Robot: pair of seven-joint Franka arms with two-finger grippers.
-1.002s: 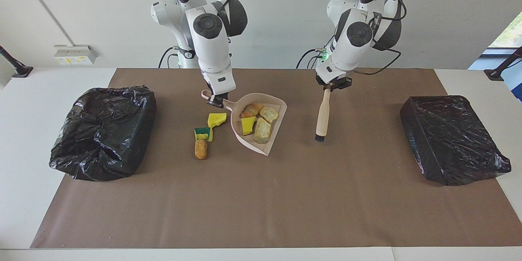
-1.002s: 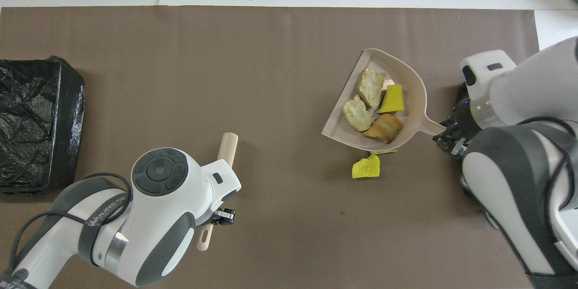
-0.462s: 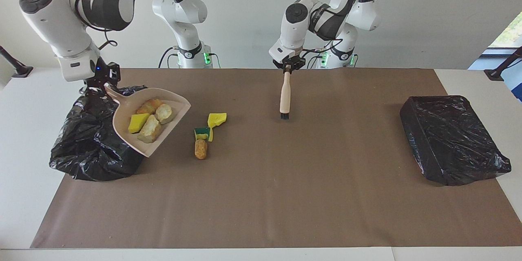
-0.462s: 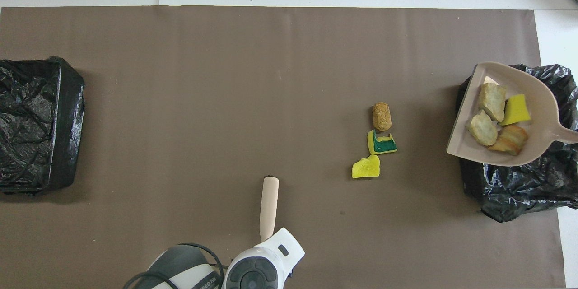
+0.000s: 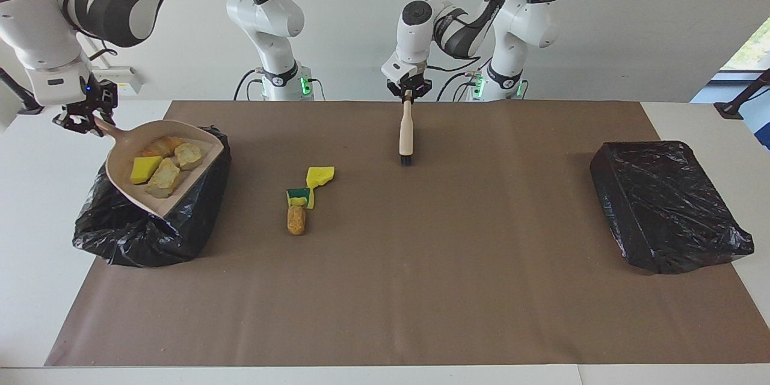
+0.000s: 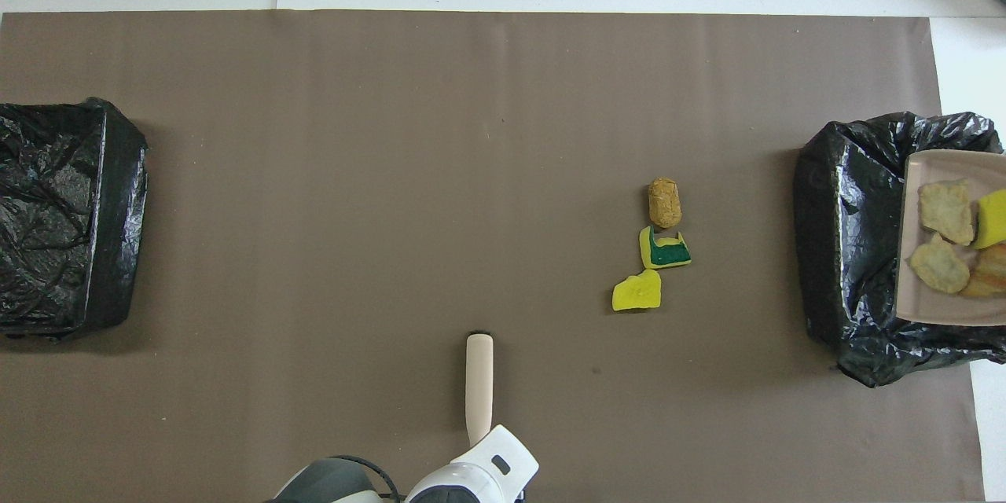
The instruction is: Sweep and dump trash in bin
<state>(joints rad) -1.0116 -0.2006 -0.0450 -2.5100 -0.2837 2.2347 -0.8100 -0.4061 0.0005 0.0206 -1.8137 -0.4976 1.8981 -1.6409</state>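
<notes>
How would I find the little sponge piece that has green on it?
Start at the open black bin bag at the right arm's end of the table, then look toward the table's middle, where three scraps lie in a short row on the brown paper. The green-backed sponge bit is the middle one, between the plain yellow sponge bit and the brown cork-like lump. Only it has a dark green face.

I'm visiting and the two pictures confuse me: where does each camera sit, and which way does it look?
Facing view: high across the table, looking at both robots; both arms show in part, the right gripper holding the dustpan over a bin, the left gripper holding the brush.
Overhead view: above the robots' end, looking steeply down and forward; only the left arm's wrist shows at the bottom.
Shared: brush, dustpan, both bins, three scraps on the table, turned half round.
</notes>
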